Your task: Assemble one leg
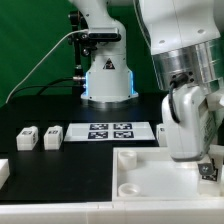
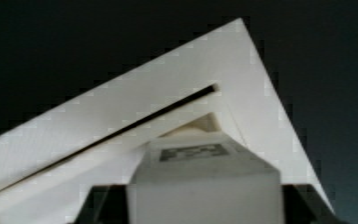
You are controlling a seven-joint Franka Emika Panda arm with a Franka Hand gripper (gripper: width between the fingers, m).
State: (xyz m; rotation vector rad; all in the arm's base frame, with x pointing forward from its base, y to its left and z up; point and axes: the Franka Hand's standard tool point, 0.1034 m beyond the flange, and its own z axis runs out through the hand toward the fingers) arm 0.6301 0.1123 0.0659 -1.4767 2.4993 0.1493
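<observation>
My gripper (image 2: 202, 203) is shut on a leg (image 2: 197, 175), a small white block with a black-and-white marker on its far end. The dark fingers (image 2: 108, 205) flank it on both sides. The leg's end sits at a corner of the large white square piece (image 2: 140, 105), by a dark slot in it. In the exterior view my gripper (image 1: 203, 163) is low over the far right part of that piece (image 1: 150, 172), and the held leg's marker (image 1: 208, 171) shows below the hand. Two more legs (image 1: 27, 137) (image 1: 52, 136) lie on the table at the exterior view's left.
The marker board (image 1: 110, 131) lies flat behind the square piece. Another white part (image 1: 3, 171) shows at the exterior view's left edge. The robot base (image 1: 107, 70) stands at the back with a cable running off to the left.
</observation>
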